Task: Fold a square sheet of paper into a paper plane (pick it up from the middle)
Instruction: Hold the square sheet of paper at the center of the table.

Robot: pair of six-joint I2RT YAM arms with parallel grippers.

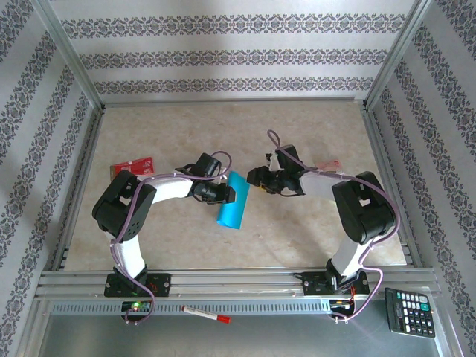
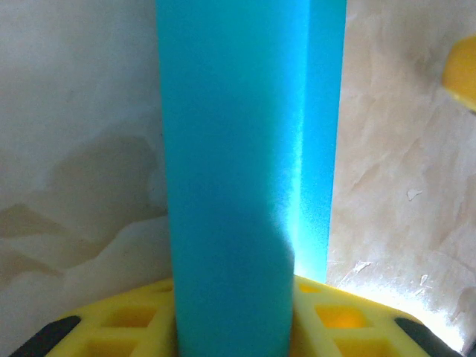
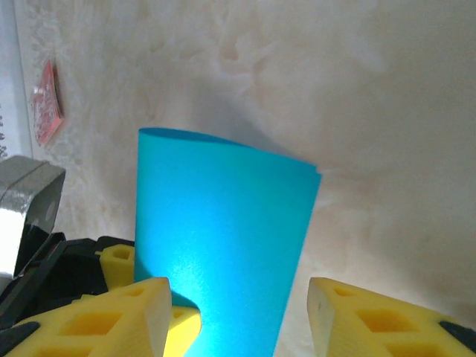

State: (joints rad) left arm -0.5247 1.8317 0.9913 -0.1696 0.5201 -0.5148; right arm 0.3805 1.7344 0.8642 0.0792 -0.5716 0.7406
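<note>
— What is hidden from you right now?

— My left fingertips. On my left wrist camera the square sheet of paper (image 2: 238, 178), folded into a long teal strip, rises from the yellow fingers (image 2: 349, 327) and covers their tips. From above I read the left gripper (image 1: 219, 194) as part open around the sheet. I cannot tell whether the sheet's free end touches the table (image 1: 297, 230).

— And your other claw?

— The right gripper (image 3: 238, 312) stands with its jaws apart, astride the sheet. One finger (image 3: 349, 316) is clear of the paper. The other covers part of the sheet's edge, so I cannot tell if it touches. A yellow blob (image 2: 465, 71) right of the sheet is cut off by the frame; I cannot name it.

— So where is the sheet?

— Over the middle of the table, between the two grippers.

— Anything else down there?

— A red-and-white card (image 1: 132, 165) lies well left of the sheet, and a second reddish card (image 1: 329, 163) lies well right of it, half hidden by the right arm. Nearer me than the sheet, past the rails, lie a red marker (image 1: 207, 314) and, off to the right, a calculator (image 1: 407, 311).

— And the surface and the room?

— The top is pale and marbled, inside an aluminium frame (image 1: 74, 67). Striped patterned wallpaper (image 1: 223, 59) stands behind the sheet and to both sides.
</note>
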